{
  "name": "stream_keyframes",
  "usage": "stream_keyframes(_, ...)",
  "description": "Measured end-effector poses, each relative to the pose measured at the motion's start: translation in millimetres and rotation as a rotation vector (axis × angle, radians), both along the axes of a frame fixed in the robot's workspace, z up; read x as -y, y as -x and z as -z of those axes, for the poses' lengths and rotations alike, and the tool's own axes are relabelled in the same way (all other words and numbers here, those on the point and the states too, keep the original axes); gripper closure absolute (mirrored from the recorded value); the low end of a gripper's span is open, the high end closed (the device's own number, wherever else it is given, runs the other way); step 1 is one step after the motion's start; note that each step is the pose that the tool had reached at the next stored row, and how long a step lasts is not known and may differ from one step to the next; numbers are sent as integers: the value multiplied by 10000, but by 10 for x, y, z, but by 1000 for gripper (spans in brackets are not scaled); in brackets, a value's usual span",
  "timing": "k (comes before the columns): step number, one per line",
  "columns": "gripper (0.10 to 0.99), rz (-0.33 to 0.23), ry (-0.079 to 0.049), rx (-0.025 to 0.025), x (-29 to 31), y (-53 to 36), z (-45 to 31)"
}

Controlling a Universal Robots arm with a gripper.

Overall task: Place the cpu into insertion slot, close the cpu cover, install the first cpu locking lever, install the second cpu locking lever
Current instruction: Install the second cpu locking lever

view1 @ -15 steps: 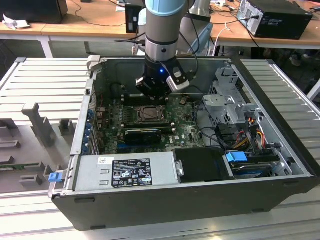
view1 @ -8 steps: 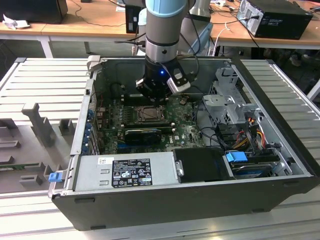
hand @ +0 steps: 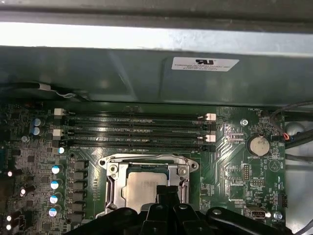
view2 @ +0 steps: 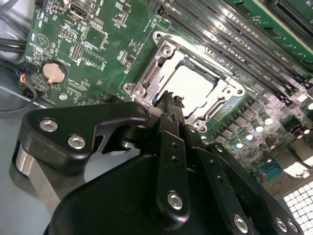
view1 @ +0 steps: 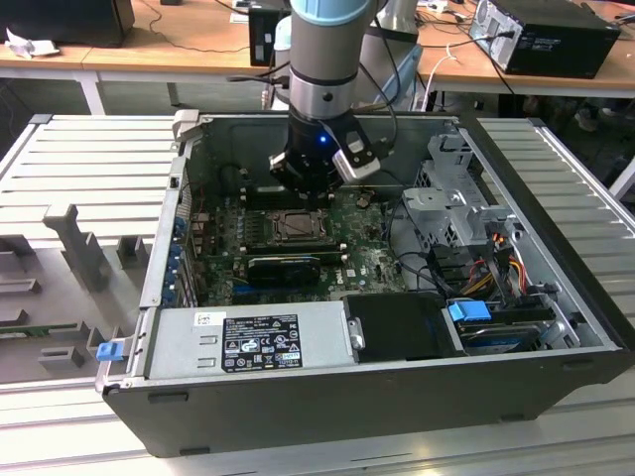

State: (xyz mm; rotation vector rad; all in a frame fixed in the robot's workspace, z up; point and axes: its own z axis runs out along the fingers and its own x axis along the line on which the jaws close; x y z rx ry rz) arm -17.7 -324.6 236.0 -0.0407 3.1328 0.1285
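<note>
The cpu (view2: pixel 193 88) lies flat in the insertion slot (view1: pixel 295 227) on the green motherboard, its pale metal face showing. The cpu cover (view2: pixel 146 73), a silver frame with a square window, lies down around the chip. In the first wrist view the cpu (hand: pixel 139 186) sits inside the cpu cover (hand: pixel 113 183). My gripper (view2: pixel 168 100) hangs just above the socket's edge, its black fingers pressed together and holding nothing. In the exterior view the gripper (view1: pixel 310 186) hovers inside the open case, over the far side of the socket. I cannot make out how the locking levers stand.
Memory slots (hand: pixel 137 129) run beside the socket, with a coin battery (hand: pixel 257 145) further along. A long black card (view1: pixel 285 268) lies on the near side. The power supply (view1: pixel 248 342), drive cage (view1: pixel 451 198) and cables (view1: pixel 496 260) crowd the case (view1: pixel 556 248).
</note>
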Motion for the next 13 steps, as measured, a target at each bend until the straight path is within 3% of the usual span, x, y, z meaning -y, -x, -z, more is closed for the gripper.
stream_keyframes(10, 980, 0, 16, -1, 158, 0, 0)
stream_keyframes(13, 980, 0, 18, 0, 178, 0, -27)
